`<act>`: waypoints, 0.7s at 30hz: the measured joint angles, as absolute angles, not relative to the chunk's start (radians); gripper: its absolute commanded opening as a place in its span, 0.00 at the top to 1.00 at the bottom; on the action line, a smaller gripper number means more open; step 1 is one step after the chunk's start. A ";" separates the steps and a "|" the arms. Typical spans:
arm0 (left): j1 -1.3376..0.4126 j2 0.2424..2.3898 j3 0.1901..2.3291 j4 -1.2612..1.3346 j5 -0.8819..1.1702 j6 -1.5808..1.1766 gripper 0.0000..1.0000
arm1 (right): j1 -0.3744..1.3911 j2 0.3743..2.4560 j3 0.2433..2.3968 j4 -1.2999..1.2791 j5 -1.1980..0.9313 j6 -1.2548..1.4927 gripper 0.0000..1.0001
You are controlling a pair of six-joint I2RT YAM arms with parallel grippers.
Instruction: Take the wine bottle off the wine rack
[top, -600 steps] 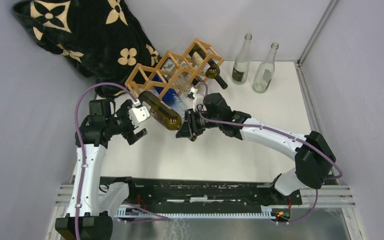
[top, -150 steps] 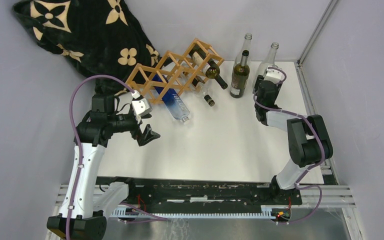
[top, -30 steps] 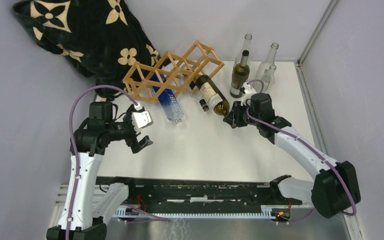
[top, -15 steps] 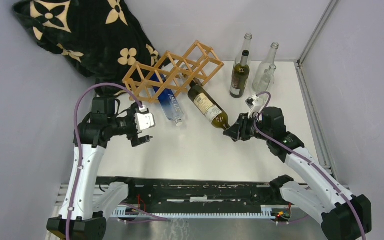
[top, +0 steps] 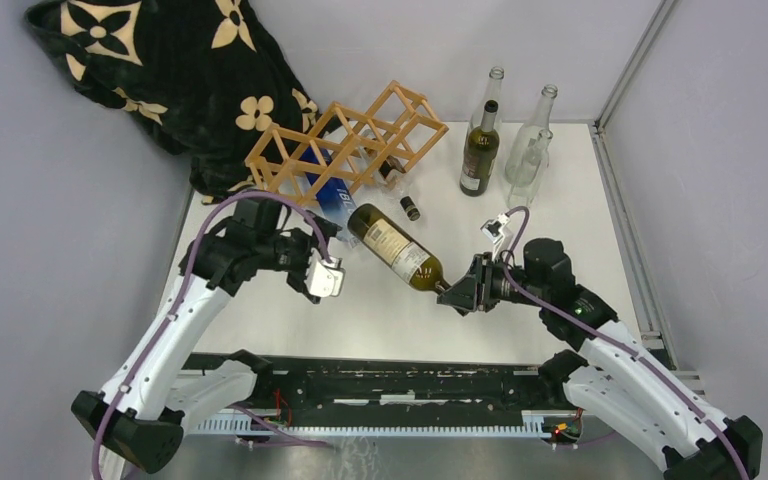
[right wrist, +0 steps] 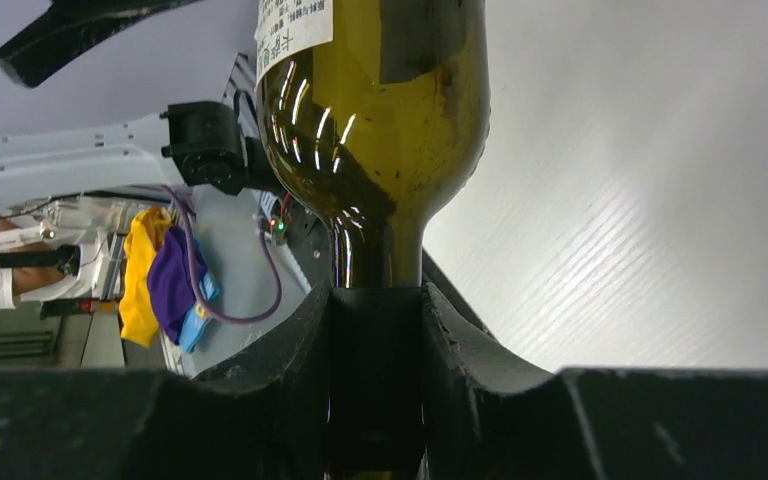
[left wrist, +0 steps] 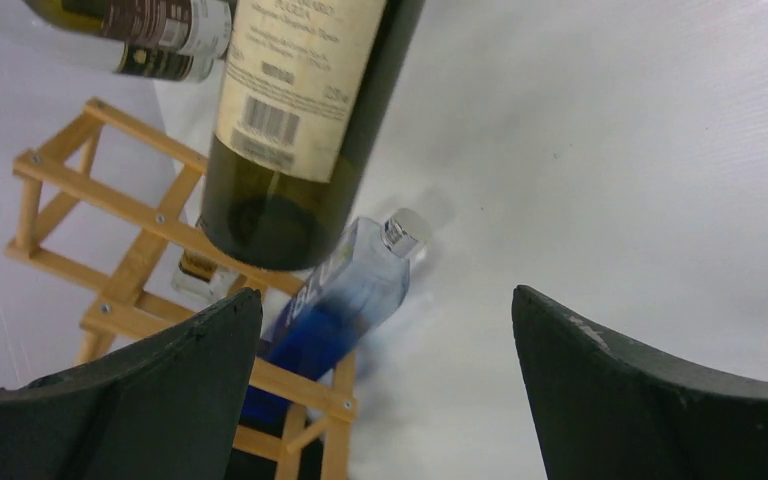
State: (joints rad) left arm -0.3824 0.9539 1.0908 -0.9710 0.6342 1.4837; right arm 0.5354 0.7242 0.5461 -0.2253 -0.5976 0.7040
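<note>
- Gripping the wine bottle by the neck with the right gripper, both fingers pressed tight against the dark glass just below the shoulder
- Holding that bottle fully out of the wine rack, just to the near side of it, base towards the far left, neck towards the near right
- Seemingly raised off the tabletop rather than lying on it, though hard to confirm from above
- Dark green glass with a cream paper label and a barcode, plain in the left wrist view
- Spreading the left gripper wide, with nothing between its fingers, close to the bottle's base on the left side and not closed on it
- Lying in a cell of the rack, neck and silver cap poking out towards the near side over the tabletop: a blue-tinted clear bottle
- Standing upright at the far right, beside the rack's right end and close together: one dark upright bottle and three clear upright bottles
- Poking out of the rack towards the held bottle: the dark-capped neck of a clear bottle
- Heaped in the far left corner, against the rack's left end: a black cloth with cream flower shapes
</note>
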 measured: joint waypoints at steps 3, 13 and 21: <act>-0.455 0.994 1.090 -0.926 0.598 1.506 0.00 | 0.570 0.703 0.546 -0.269 -0.600 0.716 1.00; -0.665 1.015 1.012 -0.802 0.447 1.542 0.00 | 0.623 0.735 0.591 -0.371 -0.597 0.736 1.00; -0.702 1.126 1.038 -0.779 0.340 1.522 0.00 | 0.685 0.785 0.624 -0.321 -0.609 0.754 1.00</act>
State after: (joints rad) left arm -0.7021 1.1255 1.0378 -0.7792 0.3401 1.5223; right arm 0.6849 0.7845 0.6243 -0.3206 -0.6086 0.7540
